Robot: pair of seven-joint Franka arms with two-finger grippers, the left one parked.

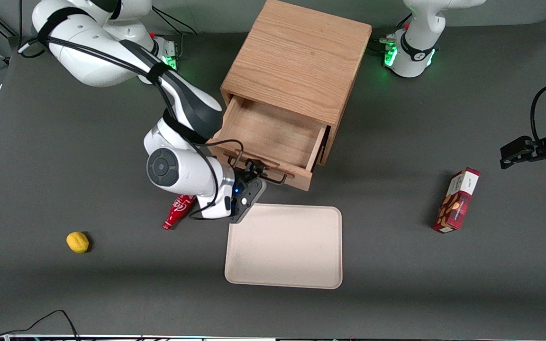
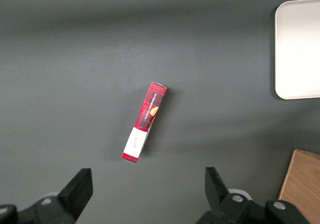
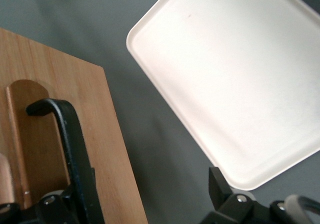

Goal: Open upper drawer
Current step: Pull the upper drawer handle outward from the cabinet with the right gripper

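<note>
While the upper drawer [image 1: 273, 137] is pulled out, its black handle [image 1: 259, 171] is straddled by the spread claw [image 1: 253, 171].

A cream plastic tray [image 1: 283, 246] lies flat on the dark grey desk [image 1: 396, 284], nearest the front camera of all the objects. A red soda bottle [image 1: 178, 212] lies on its side beside the tray, toward the working arm's end of the desk. A yellow lemon [image 1: 77, 242] sits farther out toward that same end, well apart from the bottle. Toward the parked arm's end, a red tartan snack box [image 1: 456, 200] with a white end panel lies flat on the desk, well apart from the tray.
</note>
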